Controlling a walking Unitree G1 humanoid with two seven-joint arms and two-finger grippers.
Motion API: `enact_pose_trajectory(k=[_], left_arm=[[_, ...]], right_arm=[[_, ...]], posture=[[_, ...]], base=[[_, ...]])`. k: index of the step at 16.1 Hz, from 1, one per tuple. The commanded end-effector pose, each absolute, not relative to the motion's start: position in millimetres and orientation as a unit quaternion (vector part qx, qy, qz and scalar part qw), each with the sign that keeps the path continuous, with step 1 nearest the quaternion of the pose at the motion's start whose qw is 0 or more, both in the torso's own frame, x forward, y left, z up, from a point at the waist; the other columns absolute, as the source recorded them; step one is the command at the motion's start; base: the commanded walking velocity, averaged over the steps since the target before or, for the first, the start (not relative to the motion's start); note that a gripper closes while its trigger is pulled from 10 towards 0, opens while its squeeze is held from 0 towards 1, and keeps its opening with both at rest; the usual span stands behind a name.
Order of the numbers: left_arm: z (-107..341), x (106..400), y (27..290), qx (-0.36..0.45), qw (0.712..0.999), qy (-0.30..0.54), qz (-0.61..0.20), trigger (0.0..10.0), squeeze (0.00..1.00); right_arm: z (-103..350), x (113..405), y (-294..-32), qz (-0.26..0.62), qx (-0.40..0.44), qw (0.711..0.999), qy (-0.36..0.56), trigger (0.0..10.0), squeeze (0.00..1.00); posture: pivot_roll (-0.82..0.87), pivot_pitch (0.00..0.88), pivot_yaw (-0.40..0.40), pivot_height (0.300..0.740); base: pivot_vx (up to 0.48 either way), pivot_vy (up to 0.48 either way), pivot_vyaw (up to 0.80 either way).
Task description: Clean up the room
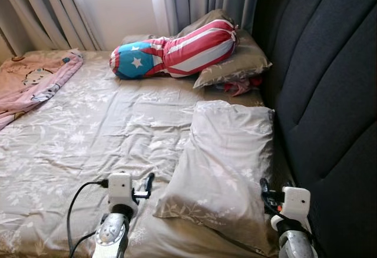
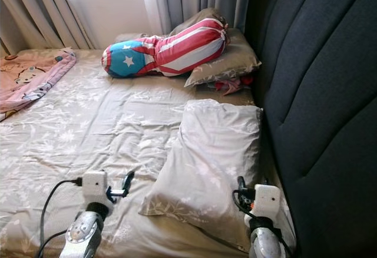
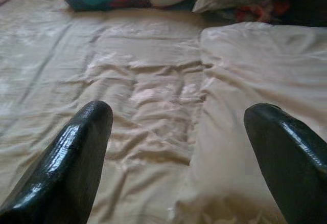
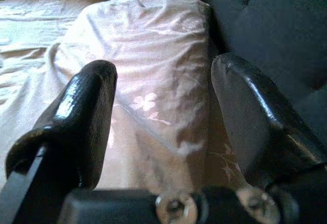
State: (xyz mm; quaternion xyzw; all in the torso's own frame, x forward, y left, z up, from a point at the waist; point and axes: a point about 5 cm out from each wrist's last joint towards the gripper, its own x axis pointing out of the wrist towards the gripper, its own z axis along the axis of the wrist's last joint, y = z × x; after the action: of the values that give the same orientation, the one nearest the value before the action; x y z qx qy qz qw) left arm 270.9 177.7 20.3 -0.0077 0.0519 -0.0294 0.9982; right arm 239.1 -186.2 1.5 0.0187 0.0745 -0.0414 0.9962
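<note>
Item: pillow (image 1: 224,164), lower centre of frame, against headboard (image 1: 330,93). Soft, light, floppy, I'd judge. I'd pinch its near corners. Left gripper (image 3: 179,147) and right gripper (image 4: 163,116) both spread, empty.

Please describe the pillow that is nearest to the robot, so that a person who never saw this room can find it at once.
Start at the dark grey padded headboard on the robot's right. Lying against it on the beige floral bedsheet is the pale beige floral rectangular pillow, between the robot's two arms. Unlike the darker pillow farther away, nothing lies on it; that one carries a red-and-white striped bolster with a blue starred end.
</note>
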Motion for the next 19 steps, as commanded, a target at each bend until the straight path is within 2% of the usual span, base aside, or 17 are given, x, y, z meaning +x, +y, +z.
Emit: enact_pose_trajectory(k=[1, 3, 6, 8, 16, 19], left_arm=[[25, 275, 180, -0.006, 0.998, 0.044, -0.032, 10.0, 0.00], [33, 279, 194, -0.032, 0.999, 0.033, 0.002, 10.0, 0.00], [34, 278, 199, -0.005, 0.999, 0.038, -0.030, 10.0, 0.00], [37, 276, 204, 0.006, 0.999, 0.031, -0.018, 10.0, 0.00], [38, 273, 192, -0.012, 0.999, 0.024, -0.022, 10.0, 0.00], [38, 273, 192, -0.013, 0.999, 0.027, -0.024, 10.0, 0.00]], right_arm=[[5, 240, -186, -0.036, 0.012, 0.997, 0.069, 10.0, 0.00], [9, 241, -196, -0.071, 0.019, 0.996, 0.057, 10.0, 0.00], [18, 246, -187, -0.045, 0.024, 0.998, 0.038, 10.0, 0.00], [21, 245, -190, -0.048, 0.028, 0.998, 0.030, 10.0, 0.00], [22, 247, -194, -0.080, 0.028, 0.995, 0.047, 10.0, 0.00], [18, 245, -193, -0.078, 0.027, 0.995, 0.064, 10.0, 0.00]], posture=[[-0.10, 0.000, 0.006, 0.740], [-0.10, 0.000, 0.024, 0.740], [-0.11, 0.000, 0.029, 0.740], [-0.11, 0.000, 0.023, 0.740], [-0.11, 0.000, 0.019, 0.740], [-0.11, 0.000, 0.021, 0.705]], base=[[0.000, 0.000, 0.00], [0.000, 0.000, 0.00], [0.000, 0.000, 0.00], [0.000, 0.000, 0.00], [0.000, 0.000, 0.00], [0.000, 0.000, 0.00]])
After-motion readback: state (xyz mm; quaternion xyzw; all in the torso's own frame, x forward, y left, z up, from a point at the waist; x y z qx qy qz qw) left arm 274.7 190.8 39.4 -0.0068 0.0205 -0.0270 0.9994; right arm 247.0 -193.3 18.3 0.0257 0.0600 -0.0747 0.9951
